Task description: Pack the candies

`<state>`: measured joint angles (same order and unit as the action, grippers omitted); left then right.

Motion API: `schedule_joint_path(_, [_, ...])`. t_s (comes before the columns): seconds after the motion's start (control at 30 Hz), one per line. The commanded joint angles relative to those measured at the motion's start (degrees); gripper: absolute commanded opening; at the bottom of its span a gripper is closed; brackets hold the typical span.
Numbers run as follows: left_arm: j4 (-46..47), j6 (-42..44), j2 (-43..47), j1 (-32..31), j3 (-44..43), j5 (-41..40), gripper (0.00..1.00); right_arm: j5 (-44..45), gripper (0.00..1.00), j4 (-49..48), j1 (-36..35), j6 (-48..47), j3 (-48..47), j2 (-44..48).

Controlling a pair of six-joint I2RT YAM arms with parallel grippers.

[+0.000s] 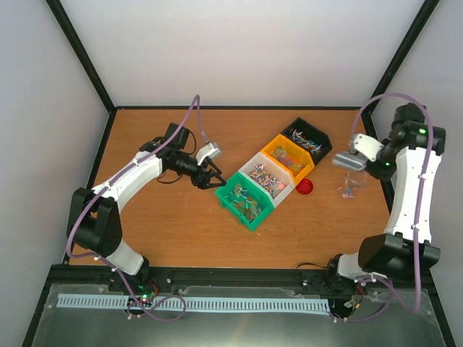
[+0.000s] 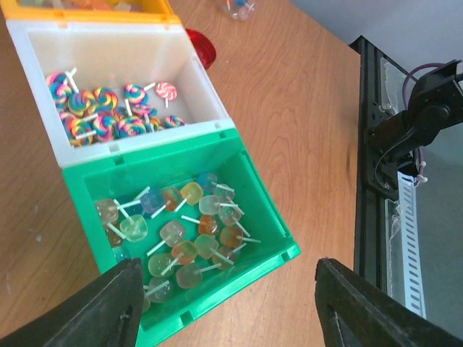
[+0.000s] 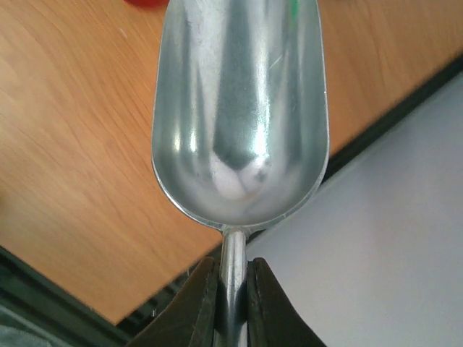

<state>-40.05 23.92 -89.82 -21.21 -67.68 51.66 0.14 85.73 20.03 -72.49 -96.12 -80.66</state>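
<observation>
Your left arm (image 1: 137, 173) reaches from its base at the near left edge up and across the table (image 1: 166, 231), elbow bent, its forearm running towards the row of bins. The left gripper (image 1: 215, 181) hovers just beside the green bin (image 1: 233, 204), pointing down at it. In the left wrist view you see its two dark fingers (image 2: 108, 311) spread wide at the bottom of the frame, one on either side of the green bin's near corner, with nothing between them.

The candies (image 2: 181, 231) are small lollipops on white sticks. Pale translucent ones lie in the green bin, and rainbow swirl ones (image 2: 94, 112) are heaped against one side of the white bin (image 2: 29, 87) next to it. Beyond them, the orange bin (image 1: 289, 157) and the black bin (image 1: 307, 139) complete the diagonal row, each holding more sweets.

Your right arm (image 1: 412, 188) stands tall at the right side, folded over at the top so its wrist points back down towards the table. The right gripper (image 3: 233, 275) is clamped on the handle of the metal scoop (image 3: 239, 108), whose bowl points away from the fingers above the table's edge. In the top view the scoop hangs over a clear jar (image 1: 349, 186) holding a few sweets, and the red lid (image 1: 304, 186) lies between the jar and the white bin.
</observation>
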Motion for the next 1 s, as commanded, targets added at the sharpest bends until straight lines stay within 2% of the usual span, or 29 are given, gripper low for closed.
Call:
schedule_joint_path(0.0, [-3.5, 3.32, 2.72, 0.46, -5.62, 3.17, 0.68, -10.49, 0.03, 0.47, -8.21, 3.93, 1.96, 1.15])
schedule_joint_path(0.13, [-1.61, 1.48, 4.62, 0.55, -8.33, 6.06, 0.71, -21.36, 0.03, 0.25, -18.0, 9.78, 3.53, -0.19])
schedule_joint_path(0.23, [4.25, -3.14, 5.45, 0.55, -9.14, 4.57, 0.7, -28.38, 0.03, -2.5, -25.01, 14.13, 6.43, -1.41])
schedule_joint_path(0.43, [6.96, -5.56, 2.96, -1.1, -12.67, 4.21, 0.66, -37.64, 0.03, -9.52, -37.76, 20.74, 11.18, -4.54])
schedule_joint_path(0.67, [3.22, -2.18, 0.59, -7.5, -12.38, 0.98, 0.64, -41.63, 0.03, -12.17, -45.44, 24.28, 11.46, -7.89])
schedule_joint_path(0.97, [1.44, -1.09, -1.7, -10.05, -10.29, 1.21, 0.51, -43.37, 0.03, -13.22, -49.91, 26.4, 10.88, -7.8])
